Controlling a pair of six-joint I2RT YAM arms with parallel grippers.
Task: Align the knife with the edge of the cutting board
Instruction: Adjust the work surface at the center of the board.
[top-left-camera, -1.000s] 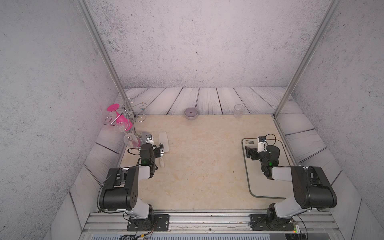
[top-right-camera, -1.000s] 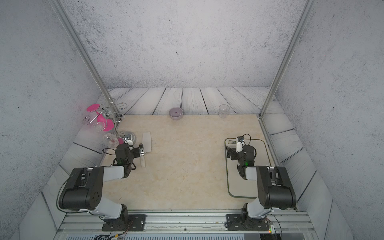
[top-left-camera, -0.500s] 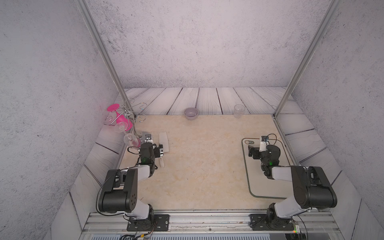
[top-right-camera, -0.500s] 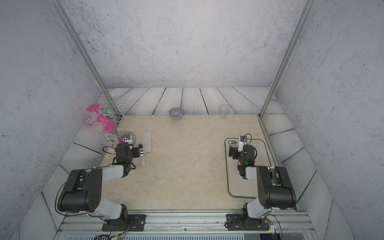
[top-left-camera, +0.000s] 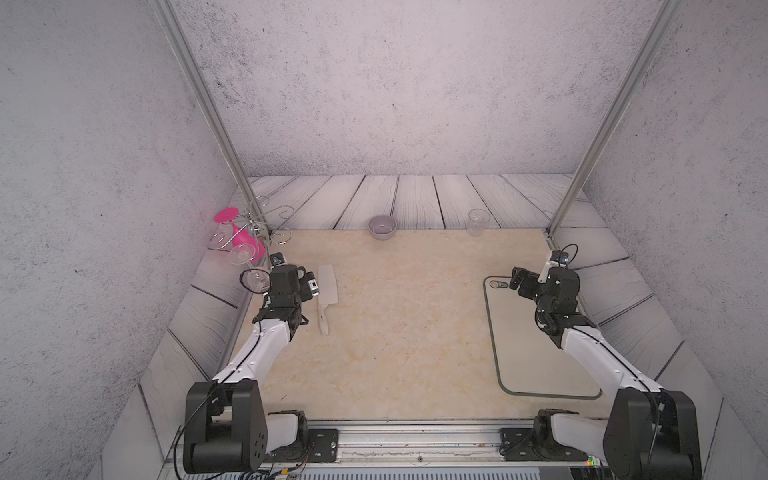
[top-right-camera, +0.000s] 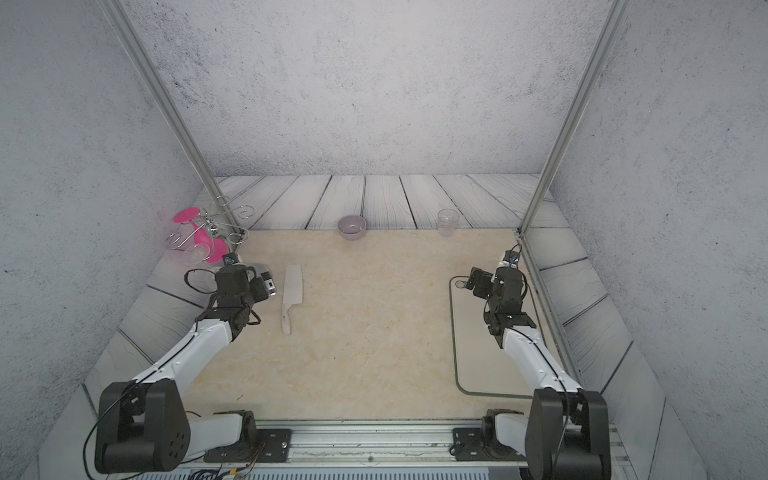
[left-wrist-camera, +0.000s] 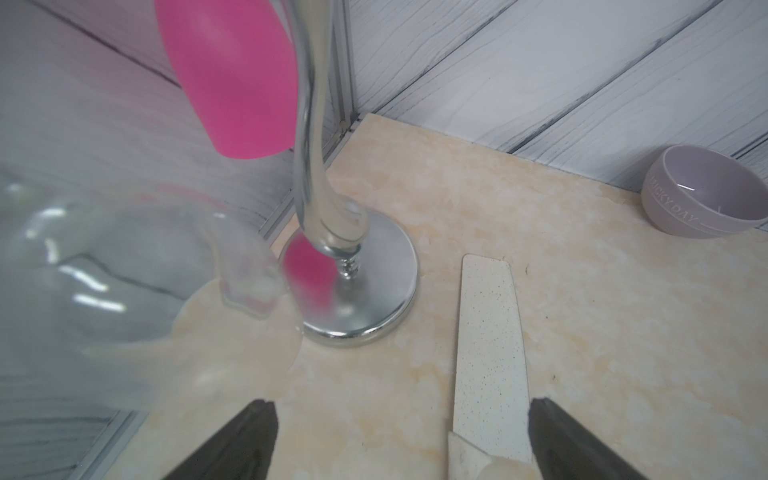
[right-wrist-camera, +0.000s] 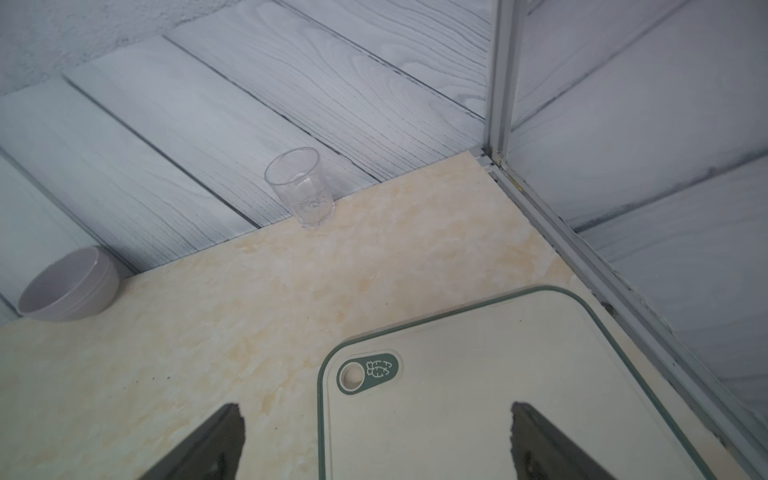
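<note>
The knife (top-left-camera: 327, 291) (top-right-camera: 292, 291) lies flat on the left of the marble table, with its pale speckled blade (left-wrist-camera: 490, 340) towards the back and its cream handle towards the front. My left gripper (top-left-camera: 311, 286) (left-wrist-camera: 401, 405) is open just left of it, and in the left wrist view the blade runs along the inside of one finger (left-wrist-camera: 552, 432). The beige, green-rimmed cutting board (top-left-camera: 536, 365) (top-right-camera: 486, 361) (right-wrist-camera: 457, 415) lies at the right. My right gripper (top-left-camera: 517, 281) (right-wrist-camera: 376, 409) hangs open and empty over its hole corner.
A chrome glass rack (left-wrist-camera: 353, 282) stands at the back left with a pink wine glass (top-left-camera: 243, 241) and a clear glass (left-wrist-camera: 124, 270) close to my left wrist. A grey bowl (top-left-camera: 382, 226) and a clear cup (top-left-camera: 477, 221) stand at the back edge. A metal rail (right-wrist-camera: 582, 257) borders the board.
Both arms have stretched out, with their wrists shifted a little towards the back. The knife and the board lie where they were, and both grippers stay open.
</note>
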